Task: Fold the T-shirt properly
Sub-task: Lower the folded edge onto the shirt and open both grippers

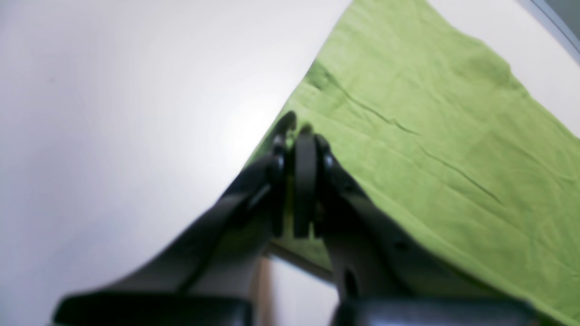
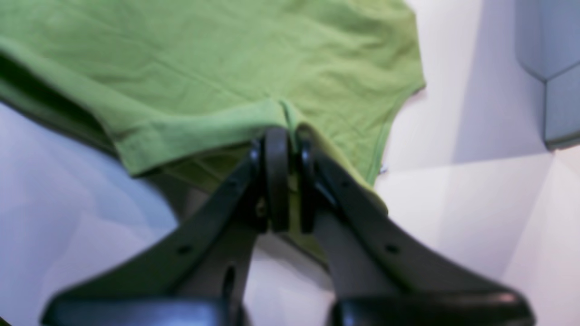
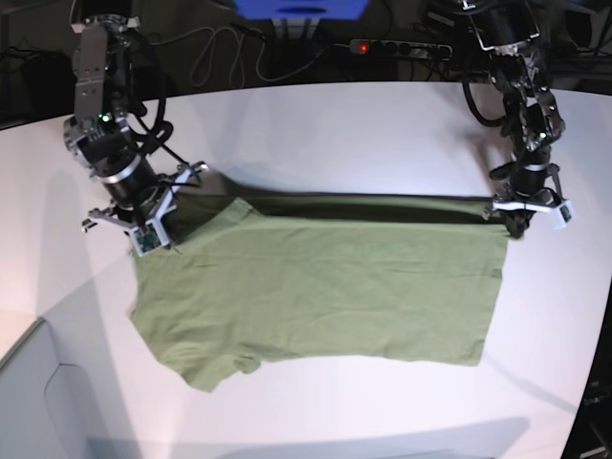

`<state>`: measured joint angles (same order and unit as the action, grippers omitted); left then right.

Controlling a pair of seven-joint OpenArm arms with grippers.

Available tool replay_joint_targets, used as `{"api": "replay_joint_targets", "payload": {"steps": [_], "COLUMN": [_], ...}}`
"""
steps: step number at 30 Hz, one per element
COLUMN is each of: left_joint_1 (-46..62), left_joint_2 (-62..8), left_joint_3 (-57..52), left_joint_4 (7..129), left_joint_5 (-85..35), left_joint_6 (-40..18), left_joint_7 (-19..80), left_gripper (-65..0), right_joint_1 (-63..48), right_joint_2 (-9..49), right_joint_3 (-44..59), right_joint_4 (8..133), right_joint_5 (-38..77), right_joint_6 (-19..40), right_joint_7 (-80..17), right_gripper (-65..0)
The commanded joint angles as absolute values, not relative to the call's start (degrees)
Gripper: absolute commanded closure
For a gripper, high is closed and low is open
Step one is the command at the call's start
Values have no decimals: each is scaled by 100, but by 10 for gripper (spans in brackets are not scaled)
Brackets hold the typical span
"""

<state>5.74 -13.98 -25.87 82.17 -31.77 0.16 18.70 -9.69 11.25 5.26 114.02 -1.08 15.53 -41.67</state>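
The olive-green T-shirt [image 3: 325,287] lies spread across the white table [image 3: 335,134], with a darker band along its far edge where the cloth is lifted. My left gripper [image 3: 499,214] is at the shirt's far right corner. In the left wrist view the left gripper [image 1: 297,129] is shut on the edge of the T-shirt [image 1: 430,113]. My right gripper [image 3: 182,228] is at the far left, by the sleeve. In the right wrist view the right gripper [image 2: 290,133] is shut on a hem fold of the T-shirt [image 2: 226,59], raised off the table.
A power strip [image 3: 397,46], cables and a blue box [image 3: 301,8] sit beyond the table's far edge. A grey panel [image 3: 29,382] stands at the near left corner, also seen as the grey panel [image 2: 553,68]. The table's curved rim runs close on the right.
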Motion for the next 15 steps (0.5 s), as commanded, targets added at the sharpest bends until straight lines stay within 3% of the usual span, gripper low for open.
{"api": "replay_joint_targets", "payload": {"steps": [1, 15], "left_joint_1": [523, 347], "left_joint_2": [-1481, -1464], "left_joint_3": [-2615, -2580], "left_joint_4": [8321, 8127], "left_joint_5": [-3204, -3204], "left_joint_6": [-4, 4], "left_joint_7": [1736, 1745], "left_gripper": [0, 0], "right_joint_1": [-892, -303], "right_joint_2": [1165, 1138], "right_joint_3": [585, 567], "right_joint_4": [11407, 10440], "right_joint_5": [-66, -66], "right_joint_6": [1604, 1604], "right_joint_7": [-4057, -4057], "right_gripper": [0, 0]}}
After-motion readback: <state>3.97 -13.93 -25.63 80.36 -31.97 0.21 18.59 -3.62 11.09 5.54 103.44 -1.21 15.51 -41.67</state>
